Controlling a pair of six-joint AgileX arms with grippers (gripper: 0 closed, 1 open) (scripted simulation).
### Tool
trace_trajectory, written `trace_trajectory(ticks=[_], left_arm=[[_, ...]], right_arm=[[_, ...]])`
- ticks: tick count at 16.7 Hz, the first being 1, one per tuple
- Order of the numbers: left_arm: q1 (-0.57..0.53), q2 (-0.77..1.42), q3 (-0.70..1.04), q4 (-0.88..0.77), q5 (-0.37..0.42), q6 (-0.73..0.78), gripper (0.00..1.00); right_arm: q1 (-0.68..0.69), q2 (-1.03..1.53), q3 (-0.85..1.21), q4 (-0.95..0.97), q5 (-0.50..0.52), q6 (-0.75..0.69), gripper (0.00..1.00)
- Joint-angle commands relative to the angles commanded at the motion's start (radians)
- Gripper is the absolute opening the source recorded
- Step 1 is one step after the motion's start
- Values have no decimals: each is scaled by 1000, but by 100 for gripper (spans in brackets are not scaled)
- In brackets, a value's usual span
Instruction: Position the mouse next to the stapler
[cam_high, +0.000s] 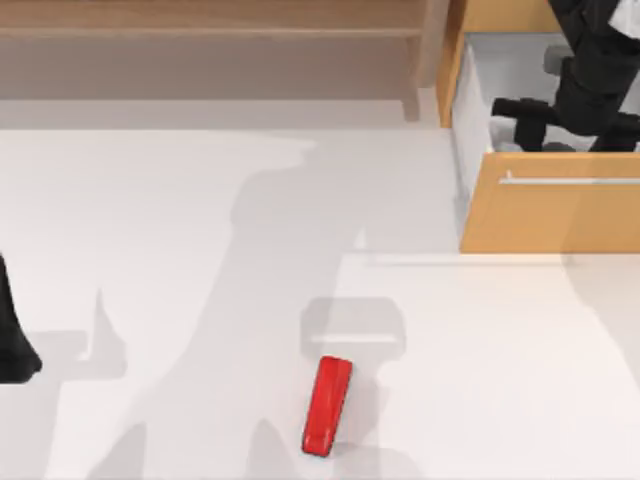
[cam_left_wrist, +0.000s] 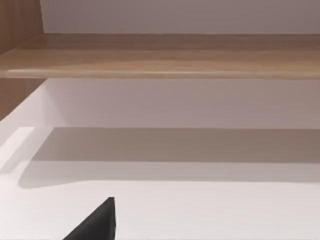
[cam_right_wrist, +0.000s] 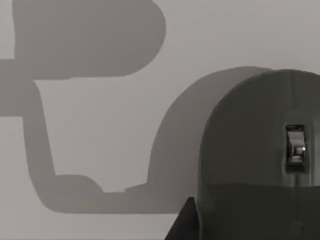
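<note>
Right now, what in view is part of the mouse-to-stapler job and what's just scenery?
Job:
- mouse, close under the right wrist camera
- stapler, red, on the table, front centre
- right claw, down inside the open drawer

Scenery:
- drawer, wooden front with handle bar
- shelf along the back
- left arm, parked at the table's left edge

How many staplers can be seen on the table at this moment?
1. The red stapler lies on the white table, near the bottom edge of the top view, a little right of the middle. Another could be hidden inside the open drawer.
</note>
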Motion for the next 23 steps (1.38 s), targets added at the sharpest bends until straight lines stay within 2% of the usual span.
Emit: trace_trajectory(ticks=[6, 11, 16, 23], left_arm=[[0, 0, 0, 0, 0, 0, 100], [0, 0, 0, 0, 0, 0, 100], [0, 0, 0, 0, 0, 0, 100], [0, 0, 0, 0, 0, 0, 100]], right_arm=[[9, -114, -41, -40, 28, 7, 0], [56, -303, -106, 0, 58, 47, 0], [172, -490, -223, 76, 71, 118, 0], [394, -649, -498, 175, 59, 236, 0]])
